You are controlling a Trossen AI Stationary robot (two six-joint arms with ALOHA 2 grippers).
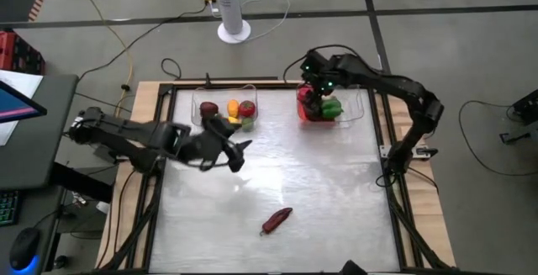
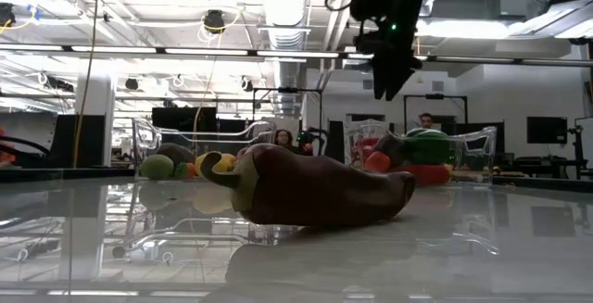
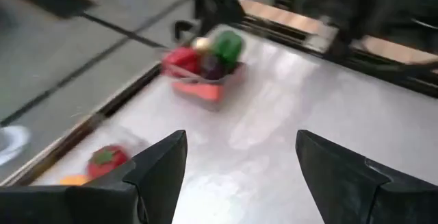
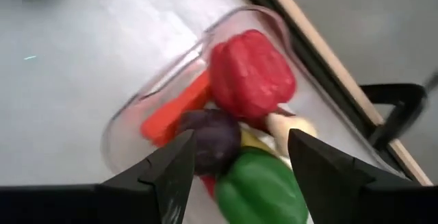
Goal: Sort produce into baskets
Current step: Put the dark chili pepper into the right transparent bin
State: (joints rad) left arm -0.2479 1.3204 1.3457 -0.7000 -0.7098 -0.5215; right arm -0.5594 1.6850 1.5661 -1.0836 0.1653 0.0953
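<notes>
A dark red chilli (image 1: 276, 220) is seen lying alone on the table (image 1: 336, 199), toward its near edge, well apart from both end effectors; in the low view it fills the foreground (image 2: 315, 192) and partly hides the baskets behind it. The left basket (image 1: 224, 111) is placed at the table's far side, holding a dark purple piece, a yellow piece and a red piece (image 1: 246, 108); the right basket (image 1: 329, 107) is set beside it, well apart, holding a red pepper (image 4: 252, 73), a green pepper (image 4: 263, 186), a dark purple round piece (image 4: 217, 140) and an orange piece (image 4: 176, 111). The left end effector (image 1: 238, 154) is held over the bare table just in front of the left basket, its fingers (image 3: 161, 166) spread open and empty. The right end effector (image 1: 313, 86) is held above the right basket, its fingers (image 4: 321, 162) apart with nothing between them. A white fan column (image 1: 233, 6) is seen on the floor beyond the table in the high view, its base also in the left wrist view; a person (image 2: 425, 120) in the room behind is shown only in the low view.
</notes>
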